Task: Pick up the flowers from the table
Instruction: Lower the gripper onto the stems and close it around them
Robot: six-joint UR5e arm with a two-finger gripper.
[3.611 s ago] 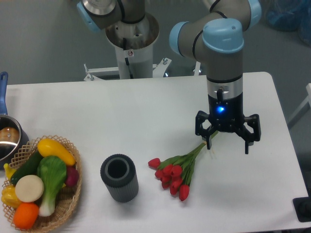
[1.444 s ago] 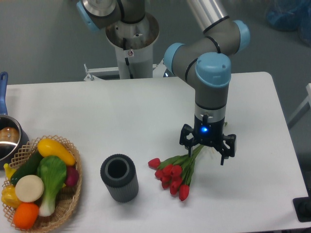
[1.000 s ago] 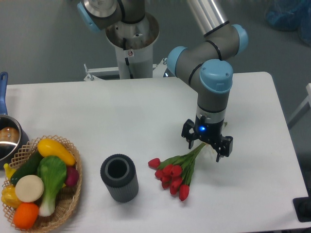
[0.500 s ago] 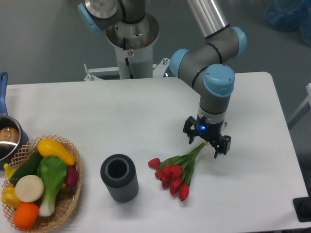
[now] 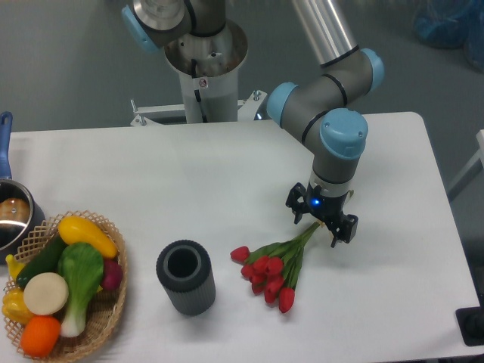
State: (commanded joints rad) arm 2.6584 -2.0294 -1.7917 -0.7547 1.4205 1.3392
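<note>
White desk point(image 5: 189, 174) carries the flowers point(image 5: 276, 265) lying flat beside a dark cup point(image 5: 186, 277), and we see our tool point(image 5: 322, 224) has dropped and turned to straddle the stem ends, jaws open, gripping nothing yet, so closing comes next.

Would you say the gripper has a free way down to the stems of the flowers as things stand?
Probably yes: the gripper hangs open right over the stem end of the flowers, and nothing lies between; the dark cup stands well aside.
</note>
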